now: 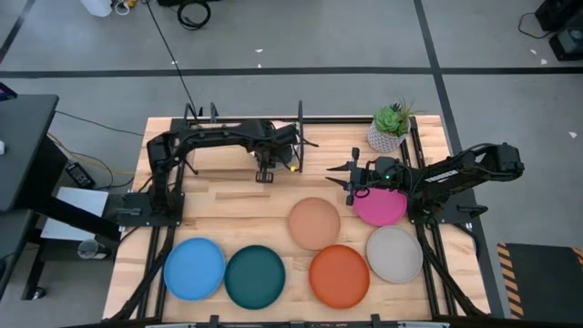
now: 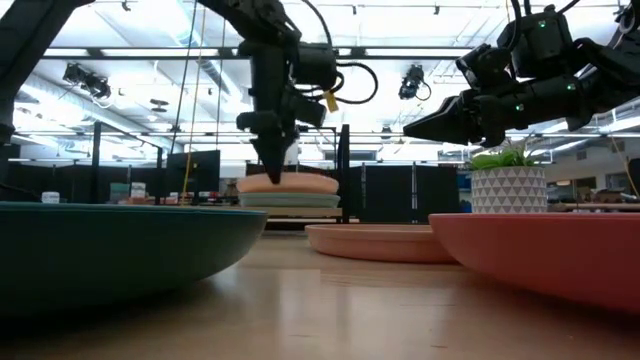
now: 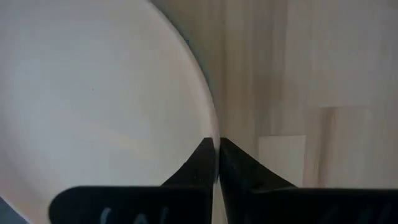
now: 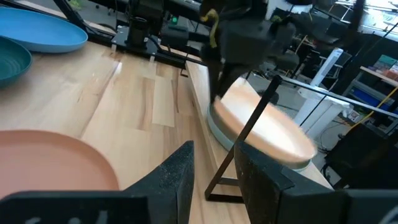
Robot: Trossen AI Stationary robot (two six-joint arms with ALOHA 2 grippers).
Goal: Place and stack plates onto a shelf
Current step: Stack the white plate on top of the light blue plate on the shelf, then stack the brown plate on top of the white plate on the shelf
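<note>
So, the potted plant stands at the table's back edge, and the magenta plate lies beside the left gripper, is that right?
Not quite: the high view shows the magenta plate beside the right gripper; the left gripper holds the cream-white plate. The potted plant is at the back edge.

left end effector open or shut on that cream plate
Shut on it: the left end effector shows its fingers pinched together on the cream plate's rim in the wrist view, with the plate lying on a stack.
</note>
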